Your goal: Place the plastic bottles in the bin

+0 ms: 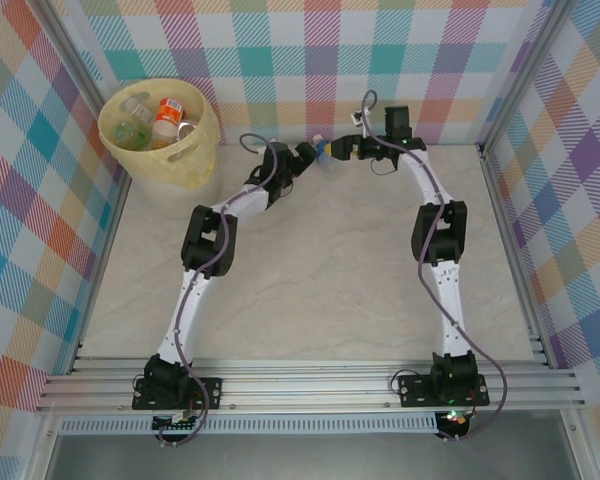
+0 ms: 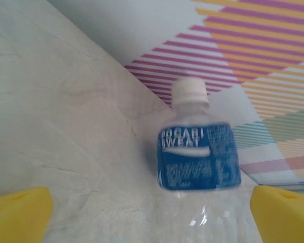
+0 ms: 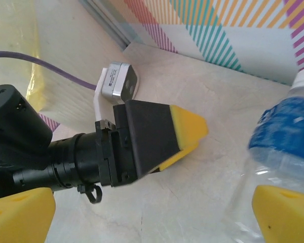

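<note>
Flanking blue bottle [image 2: 198, 152] at back wall [image 1: 320, 60], L end effector [image 2: 152, 217], R end effector [image 3: 152, 217] open

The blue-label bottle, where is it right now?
In the top view the blue-label bottle is on the table near the far wall, between the left gripper and the right gripper, right of the bin.

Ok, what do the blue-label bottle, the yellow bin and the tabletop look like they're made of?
Blue-label bottle: thin clear plastic, glossy, with the table showing through below the label.
Bin: pale yellow plastic, its wall seemingly slightly translucent.
Tabletop: smooth, pale and faintly veined. It could be marble-look laminate or stone; I can't tell which.
</note>
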{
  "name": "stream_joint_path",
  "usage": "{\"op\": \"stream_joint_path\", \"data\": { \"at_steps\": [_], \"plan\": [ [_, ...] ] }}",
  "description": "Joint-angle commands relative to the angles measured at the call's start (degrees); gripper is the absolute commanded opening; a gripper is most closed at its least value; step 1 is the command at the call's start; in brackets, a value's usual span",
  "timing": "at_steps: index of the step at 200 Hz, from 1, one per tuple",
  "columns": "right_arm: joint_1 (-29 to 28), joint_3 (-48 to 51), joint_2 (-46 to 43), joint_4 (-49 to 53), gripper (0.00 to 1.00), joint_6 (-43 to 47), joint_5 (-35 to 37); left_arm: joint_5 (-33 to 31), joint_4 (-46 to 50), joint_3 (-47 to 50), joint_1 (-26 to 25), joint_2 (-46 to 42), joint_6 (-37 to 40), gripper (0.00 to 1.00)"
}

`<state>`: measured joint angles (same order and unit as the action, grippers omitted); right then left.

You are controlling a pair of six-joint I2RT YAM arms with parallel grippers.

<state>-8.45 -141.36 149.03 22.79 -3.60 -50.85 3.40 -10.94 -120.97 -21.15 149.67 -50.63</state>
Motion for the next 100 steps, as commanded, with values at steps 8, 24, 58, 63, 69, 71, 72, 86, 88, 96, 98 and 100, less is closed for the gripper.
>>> {"op": "stream_joint_path", "data": {
  "at_steps": [8,24,58,63,69,71,72,86,88,96,98,100],
  "plan": [
    [0.8,4.2,-5.6,-5.6,1.00,-1.4,9.5,0.4,-1.0,1.6,0.9,-3.7,-2.1,1.00],
    [0.8,2.1,-3.7,-4.9,1.00,-5.6,16.0,2.0,-0.4,0.5,0.8,-2.7,-2.6,1.00],
    [0.4,-1.9,1.7,-3.9,1.00,-19.2,21.6,5.6,4.9,-4.0,0.4,-0.5,0.4,1.00],
    [0.1,-2.7,2.4,-3.4,1.00,-21.1,22.5,5.8,6.7,-5.0,0.3,-0.1,1.6,1.00],
    [-0.2,-3.5,3.2,-2.7,1.00,-22.8,22.8,6.0,9.2,-6.7,0.2,0.5,3.1,1.00],
    [-0.3,-3.8,3.4,-2.6,0.99,-23.3,22.8,6.1,10.4,-7.6,0.1,0.6,3.8,1.00],
    [-0.4,-3.9,3.5,-2.4,0.99,-23.5,22.8,6.1,11.0,-8.1,0.1,0.8,4.1,1.00],
    [-1.2,-4.6,4.4,-1.1,0.98,-26.6,24.0,7.2,16.8,-13.7,-0.3,3.2,7.4,1.00],
    [-1.3,-4.6,4.4,-1.0,0.98,-27.1,24.1,7.3,17.4,-14.5,-0.4,3.5,7.8,1.00],
    [-1.6,-4.0,4.4,-1.2,0.97,-29.4,24.5,7.7,20.2,-17.6,-0.8,5.2,9.5,1.00],
    [-1.8,-3.8,4.5,-1.3,0.97,-30.1,24.5,7.7,20.8,-18.3,-0.9,5.6,10.0,1.00],
    [-1.8,-3.5,4.5,-1.4,0.96,-30.8,24.4,7.6,21.4,-19.1,-1.0,5.9,10.4,1.00]
  ]
}}
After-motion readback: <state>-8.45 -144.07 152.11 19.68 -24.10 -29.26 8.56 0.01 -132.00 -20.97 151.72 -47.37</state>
